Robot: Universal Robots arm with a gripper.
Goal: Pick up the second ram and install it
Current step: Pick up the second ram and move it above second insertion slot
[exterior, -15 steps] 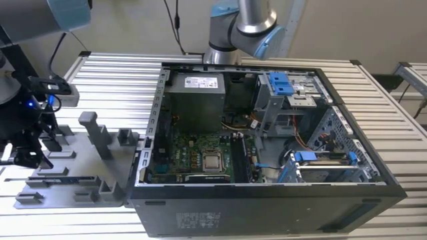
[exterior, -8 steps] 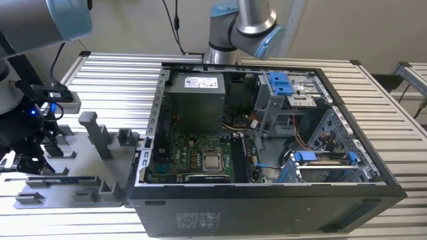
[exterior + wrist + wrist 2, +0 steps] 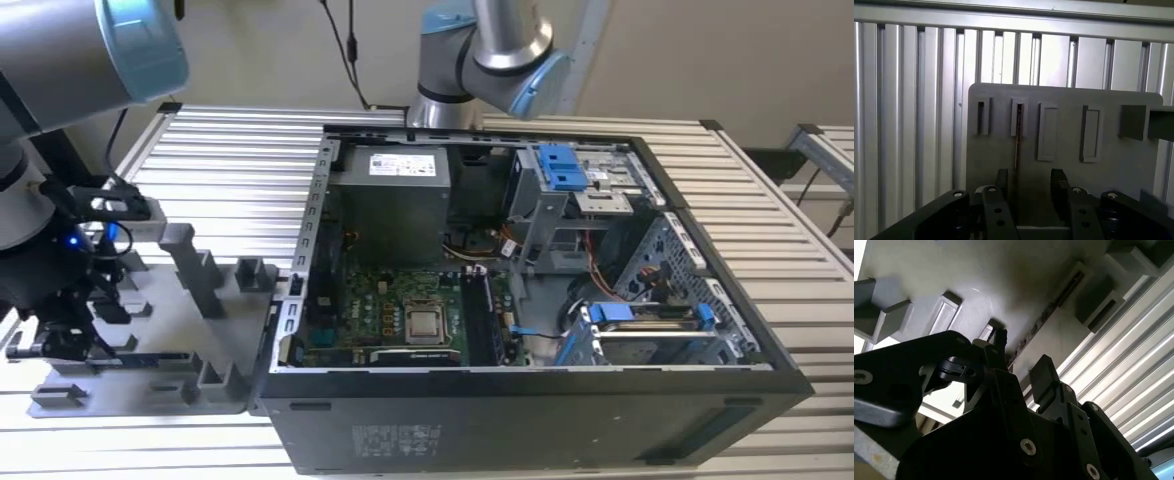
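Arm is over the grey holder plate (image 3: 174, 365), which lies on the slatted table (image 3: 747, 230) beside the open computer case (image 3: 534, 410), towards the exterior view's left. Gripper (image 3: 1030, 176) is low over the plate. Its fingers (image 3: 1002, 181) stand apart and hold nothing. The second ram (image 3: 1016, 142) stands on its thin edge in one of the plate's slots, seen in the first wrist view as a narrow dark line. Its long axis runs straight away from the gripper, in line with the gap between the fingers. Its near end comes up to the fingertips, inside the gap, but off-centre: clearly closer to one finger than the other. Contact with that finger: cannot tell. The second wrist view agrees, with the stick's edge running on beyond the fingertips along the plate. Judgement: the grasp depends on centring the gap across the stick's flat faces. Ram not yet lifted.
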